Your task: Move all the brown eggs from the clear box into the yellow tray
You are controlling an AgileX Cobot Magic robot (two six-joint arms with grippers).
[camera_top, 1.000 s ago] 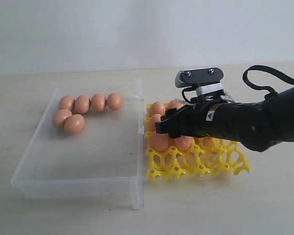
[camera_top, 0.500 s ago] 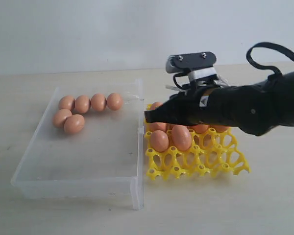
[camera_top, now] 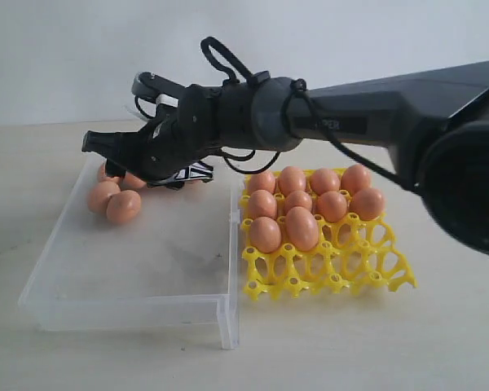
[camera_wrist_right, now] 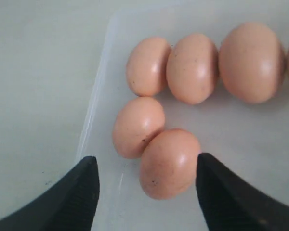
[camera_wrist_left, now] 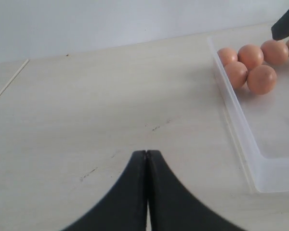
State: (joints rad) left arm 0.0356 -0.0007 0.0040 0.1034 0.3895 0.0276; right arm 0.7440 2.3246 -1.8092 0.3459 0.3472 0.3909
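Observation:
Several brown eggs (camera_top: 123, 206) lie bunched in the far left corner of the clear box (camera_top: 130, 311). Several more fill the back cells of the yellow tray (camera_top: 336, 275), to the right of the box. My right gripper (camera_top: 102, 155) reaches across and hovers open just above the boxed eggs. In the right wrist view the right gripper (camera_wrist_right: 144, 164) straddles the nearest egg (camera_wrist_right: 169, 163), both fingers clear of it. My left gripper (camera_wrist_left: 147, 154) is shut and empty over bare table, left of the clear box (camera_wrist_left: 241, 139) and the brown eggs (camera_wrist_left: 261, 79).
The right arm (camera_top: 350, 114) stretches over the back of the tray and the box's right wall. The tray's front row of cells (camera_top: 310, 281) holds nothing. The box has a small clasp tab (camera_top: 231, 217) on the side facing the tray.
The right arm left an egg in the yellow tray, then swung left across the box wall. It now hangs open over the eggs in the box's far corner.

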